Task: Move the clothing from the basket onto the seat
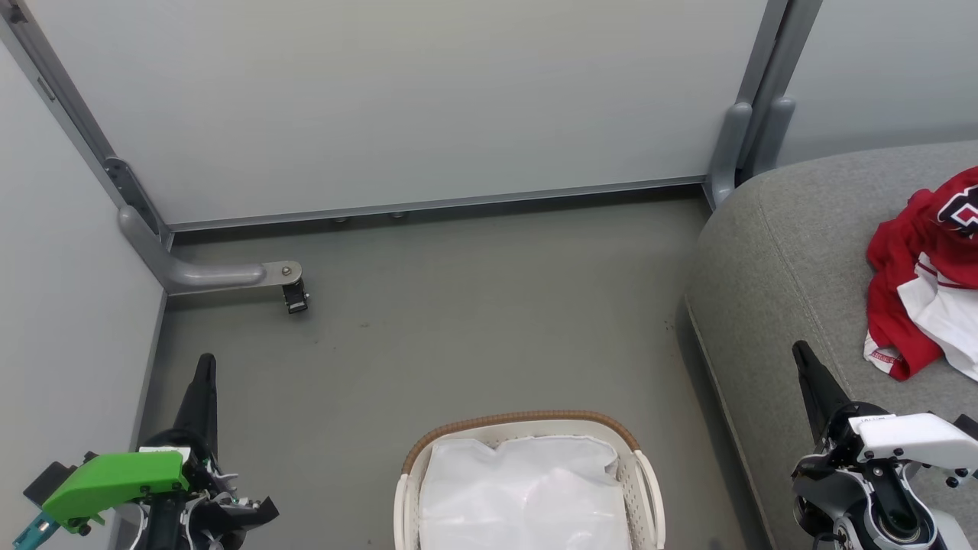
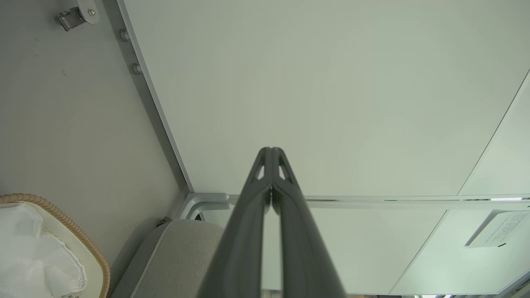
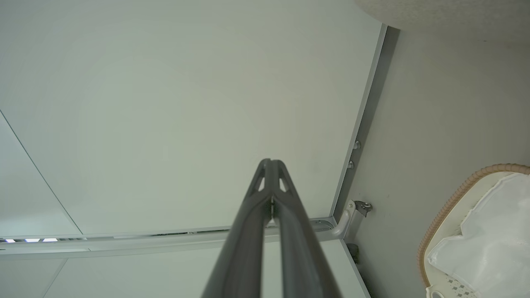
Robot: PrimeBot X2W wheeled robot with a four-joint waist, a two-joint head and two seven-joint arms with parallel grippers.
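Red and white clothing (image 1: 928, 283) is heaped on the sofa (image 1: 779, 252), stretched roughly front to back. The basket (image 1: 527, 422) on the floor (image 1: 458, 305) holds a white liner (image 1: 527, 489). On the left gripper (image 1: 206, 360) and right gripper (image 1: 800, 351), jaws are pressed together, empty.

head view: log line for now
red-and-white clothing: on grey fabric sofa; white perforated basket: white liner inside; left gripper: shut; right gripper: shut

clothing (image 1: 901, 256) heaped on seat (image 1: 779, 260); basket (image 1: 519, 418) on floor (image 1: 458, 321) holds white liner (image 1: 527, 489)
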